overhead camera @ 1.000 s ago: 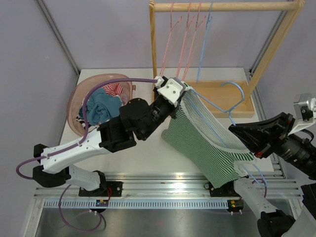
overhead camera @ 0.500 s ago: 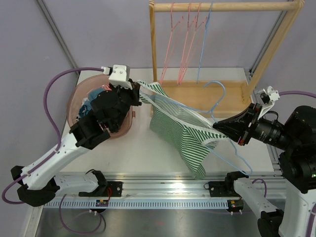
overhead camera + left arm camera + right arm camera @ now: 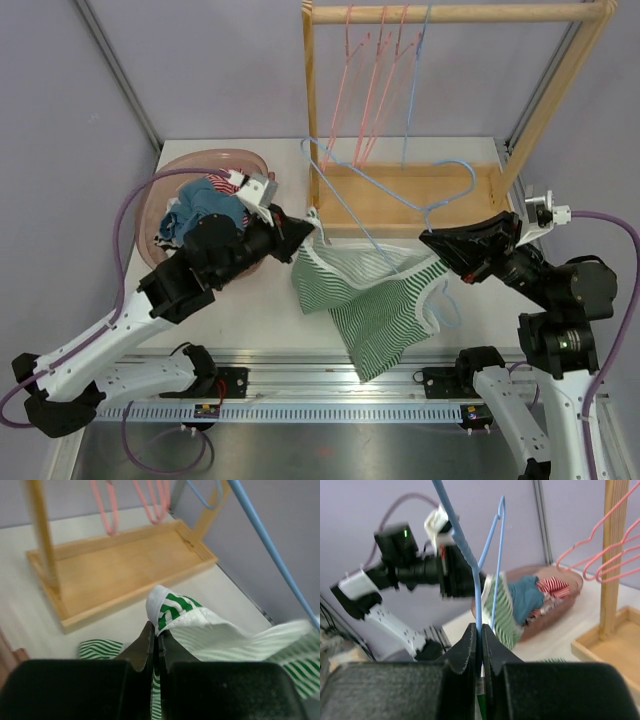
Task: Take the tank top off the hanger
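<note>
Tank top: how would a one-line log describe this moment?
left hand: shut on tank top strap | right hand: shut on blue hanger | state: top draped between, not fully off

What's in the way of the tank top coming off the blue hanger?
Only the hanger itself: one arm seems threaded through the tank top near the right gripper. The left gripper is shut on a strap; nothing else visibly blocks the pull.

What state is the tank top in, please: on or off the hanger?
Partly on: tank top drapes the hanger's lower end; upper end bare.
</note>
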Controlling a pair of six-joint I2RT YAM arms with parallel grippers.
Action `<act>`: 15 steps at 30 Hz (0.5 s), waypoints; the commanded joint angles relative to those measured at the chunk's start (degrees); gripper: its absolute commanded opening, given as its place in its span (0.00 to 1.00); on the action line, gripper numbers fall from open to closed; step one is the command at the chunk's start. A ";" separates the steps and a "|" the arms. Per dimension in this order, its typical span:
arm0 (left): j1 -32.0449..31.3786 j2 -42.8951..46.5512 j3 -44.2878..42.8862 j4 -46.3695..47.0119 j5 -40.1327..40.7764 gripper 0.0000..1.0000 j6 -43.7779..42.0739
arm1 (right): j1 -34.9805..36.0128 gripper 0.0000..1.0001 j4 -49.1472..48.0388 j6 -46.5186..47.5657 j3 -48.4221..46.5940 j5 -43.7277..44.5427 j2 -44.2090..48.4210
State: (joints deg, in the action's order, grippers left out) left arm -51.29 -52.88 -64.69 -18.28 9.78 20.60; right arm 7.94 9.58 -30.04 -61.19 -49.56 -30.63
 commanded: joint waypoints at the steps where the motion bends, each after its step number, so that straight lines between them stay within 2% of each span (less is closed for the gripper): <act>1: -7.65 1.73 4.21 8.52 -12.85 0.00 0.24 | 0.40 0.00 -31.76 -14.51 5.46 6.57 -0.92; 4: -14.95 2.34 9.12 11.77 -13.03 0.00 -2.22 | 0.40 0.00 -41.44 -16.97 8.80 11.49 -2.24; 6: -16.65 2.35 13.25 15.01 -16.69 0.00 -2.32 | 0.40 0.00 -47.43 -18.81 12.57 18.40 -1.98; 7: -17.44 2.26 14.57 16.25 -17.94 0.00 -1.97 | 0.40 0.00 -56.25 -19.43 14.50 21.32 -1.63; 10: -18.32 1.73 18.71 18.02 -17.35 0.00 -1.01 | 0.40 0.00 -70.70 -21.29 22.68 31.17 -1.19; 15: -18.41 -0.11 21.00 15.04 -6.63 0.00 1.02 | 0.40 0.00 -72.52 -9.79 30.07 41.46 3.82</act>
State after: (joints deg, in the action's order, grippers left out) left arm -69.43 -52.58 -44.18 -6.76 -2.35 20.12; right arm 7.94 -50.48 -45.58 -33.12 -19.94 -30.09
